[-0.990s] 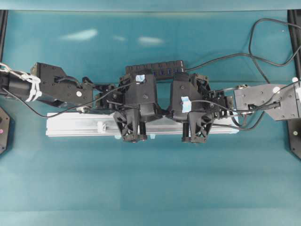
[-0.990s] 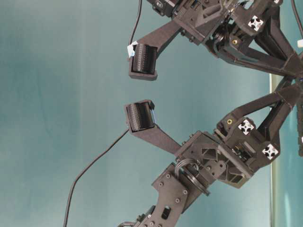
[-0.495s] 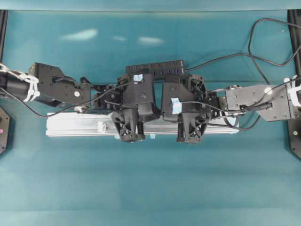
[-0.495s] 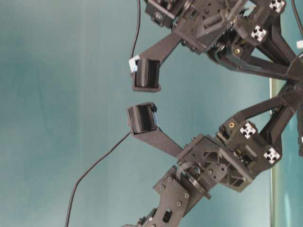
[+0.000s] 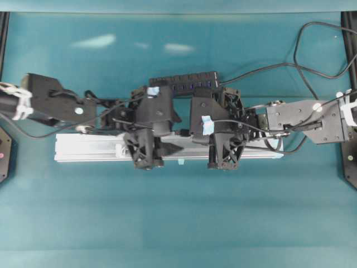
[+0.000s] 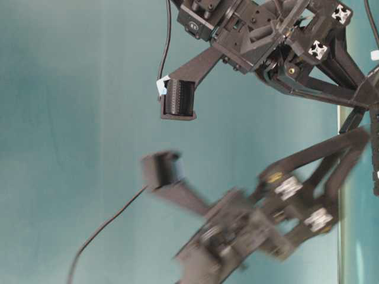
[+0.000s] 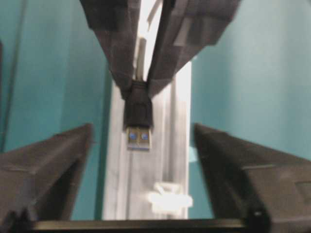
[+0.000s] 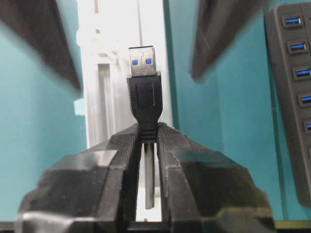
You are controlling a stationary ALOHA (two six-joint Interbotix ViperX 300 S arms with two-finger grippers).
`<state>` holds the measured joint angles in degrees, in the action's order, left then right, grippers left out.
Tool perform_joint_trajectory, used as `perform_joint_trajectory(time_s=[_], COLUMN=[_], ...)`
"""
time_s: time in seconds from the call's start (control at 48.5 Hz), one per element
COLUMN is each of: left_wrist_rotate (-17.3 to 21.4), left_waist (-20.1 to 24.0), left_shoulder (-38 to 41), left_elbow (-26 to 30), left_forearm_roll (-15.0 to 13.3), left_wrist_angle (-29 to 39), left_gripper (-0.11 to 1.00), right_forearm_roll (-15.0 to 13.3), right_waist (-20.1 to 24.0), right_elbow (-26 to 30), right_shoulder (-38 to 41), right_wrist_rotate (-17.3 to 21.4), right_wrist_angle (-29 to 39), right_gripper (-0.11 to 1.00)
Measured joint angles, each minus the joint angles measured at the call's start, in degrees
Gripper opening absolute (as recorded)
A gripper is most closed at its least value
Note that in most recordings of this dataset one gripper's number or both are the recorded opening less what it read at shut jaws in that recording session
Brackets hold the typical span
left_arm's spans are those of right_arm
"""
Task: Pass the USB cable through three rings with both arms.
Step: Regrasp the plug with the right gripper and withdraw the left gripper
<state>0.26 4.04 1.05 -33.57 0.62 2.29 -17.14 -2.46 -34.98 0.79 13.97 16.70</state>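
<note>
Table [image 5: 178, 223]: teal surface, carrying a long silver aluminium rail [image 5: 83, 149] lying left to right under both arms.

USB cable [image 8: 144, 104]: black, its rectangular plug with blue insert pointing out past the fingertips of the right gripper [image 8: 146, 141]. The plug sits over the rail, in the gap between the two grippers. In the left wrist view the same plug [image 7: 138, 121] hangs from the tips of the opposing gripper, metal end toward the camera.

Right gripper: jaws pressed close together, pinching the cable just behind the plug's moulded collar; the cable runs back between the fingers [image 8: 189, 165].

Left gripper [image 7: 141, 160]: jaws spread wide, one finger at each lower corner of its own wrist view, both well apart from the plug and touching nothing. In the table-level view this arm is blurred.

Rings: one white loop holder [image 7: 167, 199] stands on the rail just below the plug in the left wrist view, between the spread fingers. A white holder [image 5: 118, 151] also shows on the rail left of the left arm in the overhead view. A pale shape at the far end of the rail in the right wrist view is too blurred to identify.

Multi-port hub bar [image 5: 184, 81]: black, with a row of blue ports, lying on the table behind the rail and parallel to it; its own cable [image 5: 268, 70] leads off to the right.
</note>
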Motion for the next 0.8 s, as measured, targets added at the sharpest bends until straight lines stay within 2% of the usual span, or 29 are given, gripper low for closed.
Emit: perform_joint_trajectory(time_s=[0.392, 0.557, 0.805], left_wrist_rotate=[0.09, 0.09, 0.09], left_waist=[0.00, -0.09, 0.09], left_shoulder=[-16.17, -21.01, -25.40], left_elbow=[-6.42, -8.79, -10.02], left_forearm_roll=[0.00, 0.00, 0.00], left_wrist_angle=[7.65, 8.79, 9.05], left_gripper=[0.86, 0.85, 0.85], right_forearm_roll=[0.00, -0.09, 0.00], right_waist=[2.20, 3.43, 3.60], right_elbow=[4.57, 6.77, 8.44], right_shoulder=[2.46, 4.04, 6.68], right_wrist_rotate=[-0.09, -0.18, -0.18], right_wrist_angle=[10.81, 15.82, 16.96], right_gripper=[-0.07, -0.07, -0.07])
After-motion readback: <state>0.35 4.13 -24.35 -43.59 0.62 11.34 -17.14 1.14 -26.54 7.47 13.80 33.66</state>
